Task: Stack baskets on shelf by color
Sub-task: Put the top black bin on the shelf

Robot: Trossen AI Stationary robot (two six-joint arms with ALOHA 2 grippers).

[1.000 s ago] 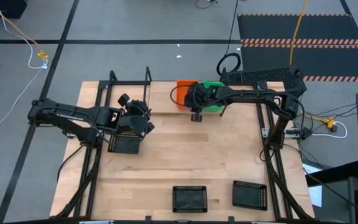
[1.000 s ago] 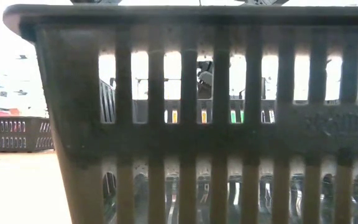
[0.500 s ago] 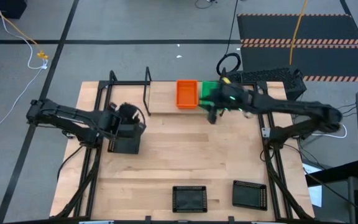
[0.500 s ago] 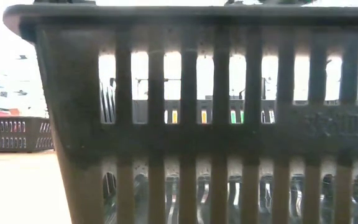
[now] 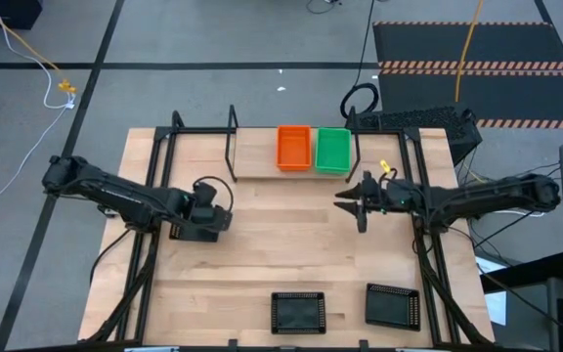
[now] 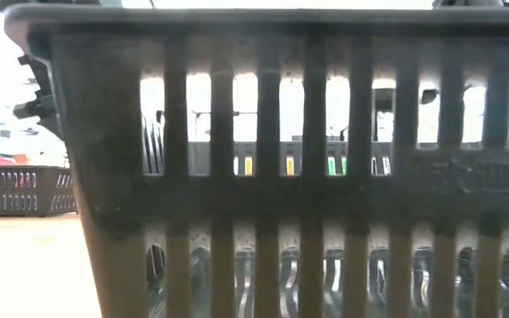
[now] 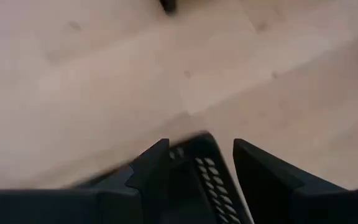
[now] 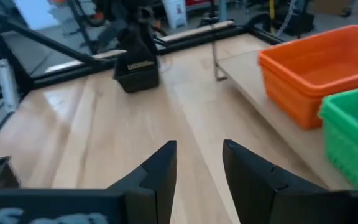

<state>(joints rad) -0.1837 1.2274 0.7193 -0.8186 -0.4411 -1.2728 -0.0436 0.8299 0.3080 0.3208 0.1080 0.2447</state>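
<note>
High view: the shelf [image 5: 262, 161] runs along the table's far edge, and everything else is placed from it. On its board an orange basket [image 5: 294, 148] and a green basket [image 5: 333, 151] stand side by side, touching or nearly so, the green one toward the shelf's right end; each may be a stack, but that cannot be told. The right gripper [image 5: 358, 203] hovers over the bare tabletop [image 5: 281, 244] just in front of the green basket, its fingers parted with nothing between them, as the right wrist view [image 8: 197, 165] confirms. The left gripper [image 5: 213, 213] is off to the left of the shelf, part open above a black basket [image 5: 192, 227] that sits on the tabletop; the left wrist view shows its fingers [image 7: 151, 171] parted, with the basket's corner still beyond them. Two more black baskets [image 5: 297, 312] [image 5: 393, 305] lie well away from the shelf, at the table's near edge, apart from each other. One of these fills the low view [image 6: 263, 194].
</note>
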